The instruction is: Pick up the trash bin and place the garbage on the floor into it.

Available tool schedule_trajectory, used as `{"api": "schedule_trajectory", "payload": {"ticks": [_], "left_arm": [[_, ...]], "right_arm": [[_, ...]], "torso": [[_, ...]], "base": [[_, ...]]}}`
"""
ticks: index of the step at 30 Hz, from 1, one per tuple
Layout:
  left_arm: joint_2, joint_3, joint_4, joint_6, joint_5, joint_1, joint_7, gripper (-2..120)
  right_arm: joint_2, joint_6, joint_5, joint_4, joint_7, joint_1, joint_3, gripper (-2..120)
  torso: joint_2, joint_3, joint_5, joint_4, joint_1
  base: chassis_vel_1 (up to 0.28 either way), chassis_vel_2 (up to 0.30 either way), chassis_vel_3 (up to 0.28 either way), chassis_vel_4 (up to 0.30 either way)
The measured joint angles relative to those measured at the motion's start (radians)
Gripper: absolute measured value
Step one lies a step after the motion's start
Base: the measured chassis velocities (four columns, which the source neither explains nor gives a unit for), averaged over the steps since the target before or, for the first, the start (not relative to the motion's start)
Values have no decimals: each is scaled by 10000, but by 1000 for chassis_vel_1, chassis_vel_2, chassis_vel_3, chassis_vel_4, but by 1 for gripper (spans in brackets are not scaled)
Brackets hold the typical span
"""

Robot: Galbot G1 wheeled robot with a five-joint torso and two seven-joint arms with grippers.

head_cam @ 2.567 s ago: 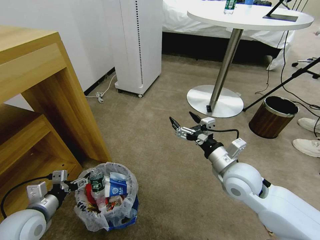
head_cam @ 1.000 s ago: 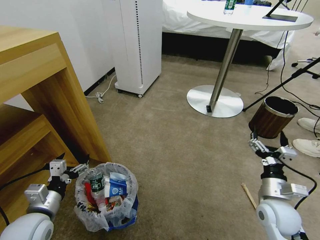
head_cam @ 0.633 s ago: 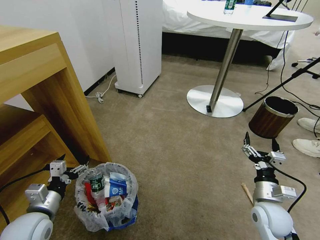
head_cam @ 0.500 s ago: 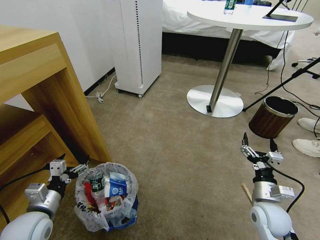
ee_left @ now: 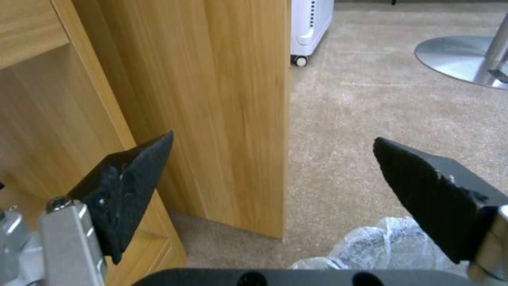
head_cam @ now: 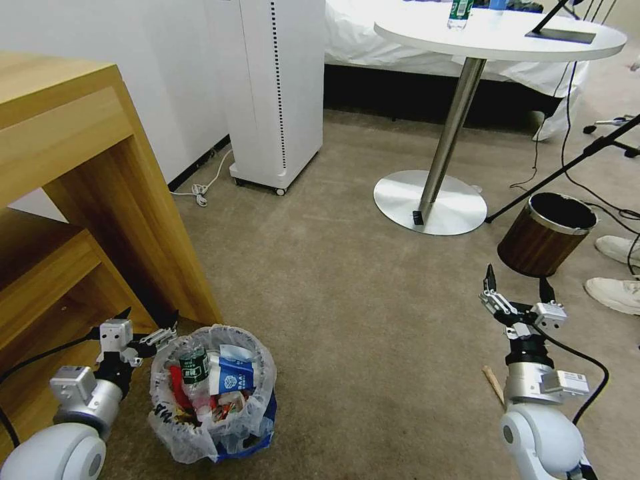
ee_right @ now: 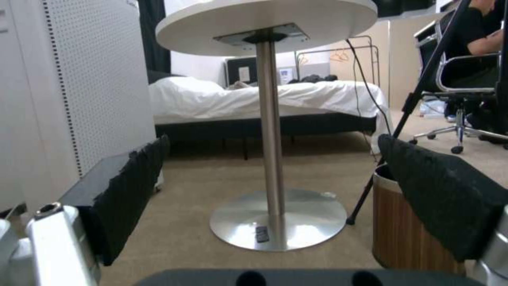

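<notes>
A: Start at the left gripper (head_cam: 145, 315). How do its fingers (ee_left: 124, 186) stand?

B: Spread wide, holding nothing. From the head view it hovers low beside the rim of the small round trash bin lined with crinkly translucent white plastic (head_cam: 212, 393), close to the foot of the light wooden cabinet (head_cam: 80, 200). The left wrist view adds what the head cannot: the cabinet's side panel fills the left part of the gap between the fingers, and a scrap of the bin's plastic liner (ee_left: 381, 248) shows near one of them.

A: And the right gripper (head_cam: 517, 287)?

B: Also wide apart and empty, pointing upward above the beige carpet (head_cam: 347, 293). Its wrist view looks between the fingers (ee_right: 129, 190) at the round white table on a steel pedestal (ee_right: 270, 131), with the brown wood-grain bin with a metal rim (ee_right: 407, 234) just beside one finger.

A: Where is the garbage?

B: Inside the lined bin on the carpet: a green-label bottle (head_cam: 195, 367), a blue-white carton (head_cam: 231, 377), and red wrappers (head_cam: 177, 385). A thin wooden stick (head_cam: 494, 385) lies on the carpet near the right arm, well apart from the bin.
</notes>
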Motion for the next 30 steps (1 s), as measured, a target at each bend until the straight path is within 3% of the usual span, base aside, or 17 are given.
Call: {"api": "schedule_trajectory", "payload": {"ticks": [30], "left_arm": [[-1, 0, -10, 10, -1, 1, -6, 100]], "right_arm": [[-10, -14, 18, 16, 6, 5, 0, 100]], "torso": [[0, 0, 0, 0, 0]], "base": [[0, 0, 0, 0]]}}
